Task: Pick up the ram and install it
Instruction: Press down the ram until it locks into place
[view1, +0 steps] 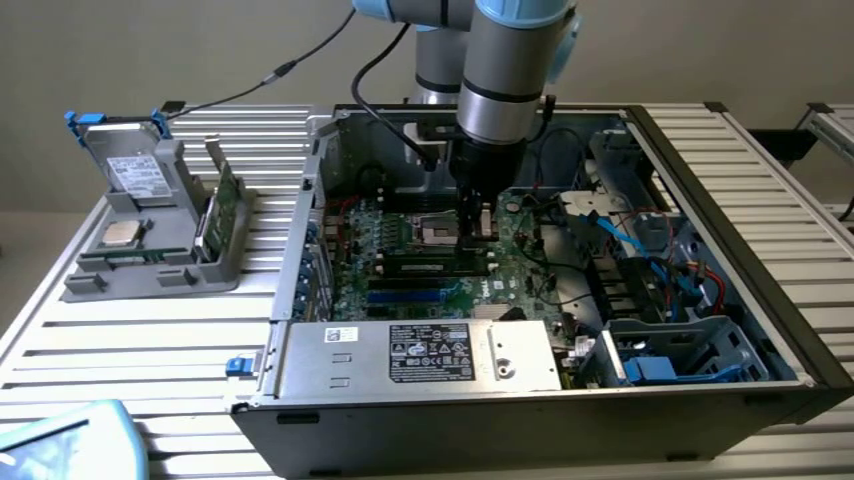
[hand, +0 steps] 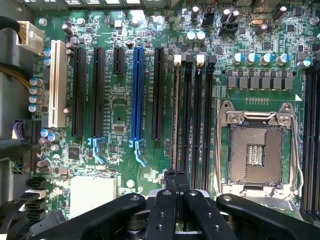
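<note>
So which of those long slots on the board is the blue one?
The single blue slot, standing between black slots; the white slot sits at the row's end.

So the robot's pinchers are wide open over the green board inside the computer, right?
Not quite. The gripper is over the green motherboard inside the computer case, but it is shut, not wide open. The wrist view shows its two black fingers pressed together above the long black memory slots.
</note>
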